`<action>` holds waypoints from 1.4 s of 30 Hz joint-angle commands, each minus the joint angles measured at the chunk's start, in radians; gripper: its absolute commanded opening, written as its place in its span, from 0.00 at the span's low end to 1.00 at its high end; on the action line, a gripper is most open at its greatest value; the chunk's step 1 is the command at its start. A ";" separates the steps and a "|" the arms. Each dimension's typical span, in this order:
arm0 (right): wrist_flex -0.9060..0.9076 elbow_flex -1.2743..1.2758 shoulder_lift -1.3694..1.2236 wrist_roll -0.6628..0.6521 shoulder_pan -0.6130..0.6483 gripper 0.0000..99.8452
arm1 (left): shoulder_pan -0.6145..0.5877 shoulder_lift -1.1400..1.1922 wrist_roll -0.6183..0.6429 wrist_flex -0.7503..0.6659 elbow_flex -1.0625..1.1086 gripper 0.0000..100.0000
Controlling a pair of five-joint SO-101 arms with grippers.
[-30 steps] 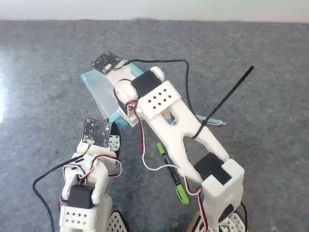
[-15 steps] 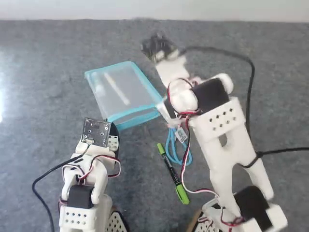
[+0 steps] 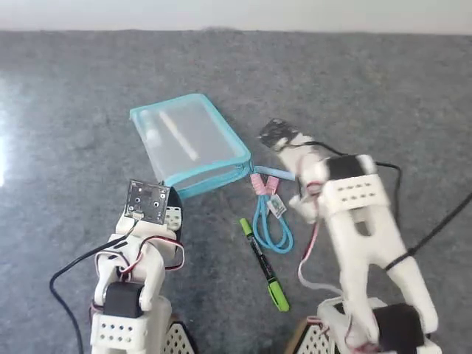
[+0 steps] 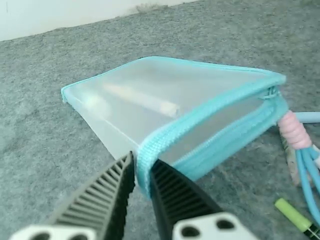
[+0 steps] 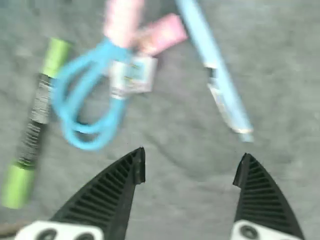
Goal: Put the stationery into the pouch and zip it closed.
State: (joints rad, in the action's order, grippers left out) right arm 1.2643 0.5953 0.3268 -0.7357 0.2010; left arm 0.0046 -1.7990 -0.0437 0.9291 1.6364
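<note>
- So, the job looks only partly done.
- The see-through pouch (image 3: 193, 144) lies on the tabletop (image 3: 383, 88), toward the far edge. One pale stick (image 4: 142, 98) is already inside it.
- The left tool (image 4: 142, 182) pinches the blue zip edge at one corner of the pouch.
- The right tool (image 5: 190, 170) is spread wide and holds nothing. It hangs over the tabletop near the blue pen (image 5: 212, 65).
- Three things lie outside the pouch: the blue pen, the blue cord (image 3: 269, 225) with pink ends, and the green marker (image 3: 264, 265) nearer the near edge.
- I think the pen and the marker must go in, and then the zip must be pulled shut.
- I cannot tell how far the zip is open.
</note>
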 commanded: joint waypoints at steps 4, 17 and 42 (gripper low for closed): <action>-0.082 -0.083 -0.214 -0.417 -0.102 0.30 | 0.008 -0.002 -0.009 0.006 -0.010 0.01; -0.199 -0.353 -0.625 -0.420 -0.182 0.29 | 0.008 -0.002 -0.009 0.006 -0.010 0.01; 0.415 -0.773 -0.450 0.048 -0.191 0.01 | 0.002 -0.002 -0.008 0.006 -0.008 0.01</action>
State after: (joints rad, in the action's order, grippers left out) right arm 1.5620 -0.0890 -0.2839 -0.7127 0.0338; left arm 0.0046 -1.7990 -0.0437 0.9291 1.6364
